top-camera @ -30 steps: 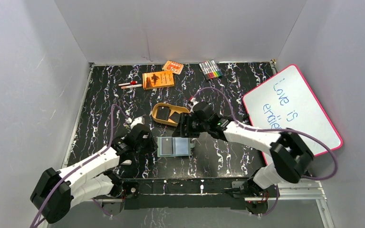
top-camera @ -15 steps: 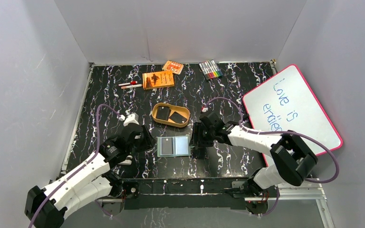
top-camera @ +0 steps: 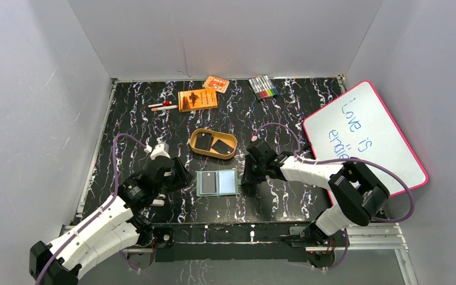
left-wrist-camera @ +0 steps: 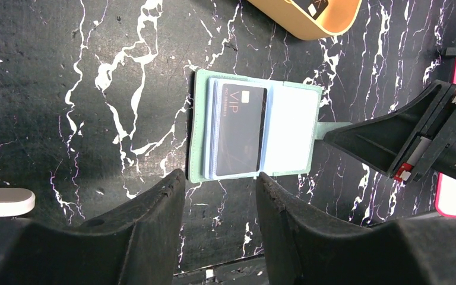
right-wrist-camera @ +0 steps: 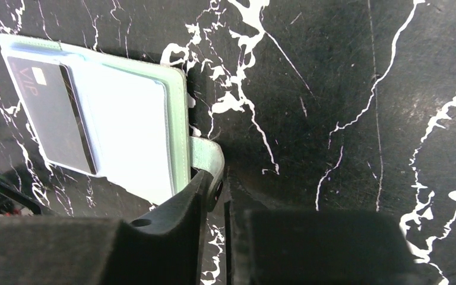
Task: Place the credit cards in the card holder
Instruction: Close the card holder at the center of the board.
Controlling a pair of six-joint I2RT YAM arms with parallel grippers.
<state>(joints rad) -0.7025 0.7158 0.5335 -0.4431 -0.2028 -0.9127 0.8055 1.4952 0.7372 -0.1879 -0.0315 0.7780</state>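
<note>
Grey walls close in the black marbled table [top-camera: 124,130] on three sides. Along its far edge lie an orange booklet [top-camera: 198,99], a small orange packet [top-camera: 216,84], a bundle of markers [top-camera: 262,86] and two pens [top-camera: 162,106], while a whiteboard [top-camera: 362,136] covers the right edge. Bare table shows to the left of the left arm and between the right arm and the whiteboard. The card holder [top-camera: 217,182] lies open and flat near the near edge, between the two hands. A dark card marked VIP [left-wrist-camera: 237,133] sits in its left half; the right half is pale and shows no card. Just beyond it stands a tan oval tray [top-camera: 193,146] with two black credit cards [top-camera: 203,141] lying loose in it. The left hand [left-wrist-camera: 218,178] hovers at the holder's left side with its fingers spread apart, holding nothing. The right hand [right-wrist-camera: 222,178] has its fingers drawn together to a thin slit, with the tips down on the holder's closing tab [right-wrist-camera: 208,155]; whether the tab is pinched between them cannot be told
</note>
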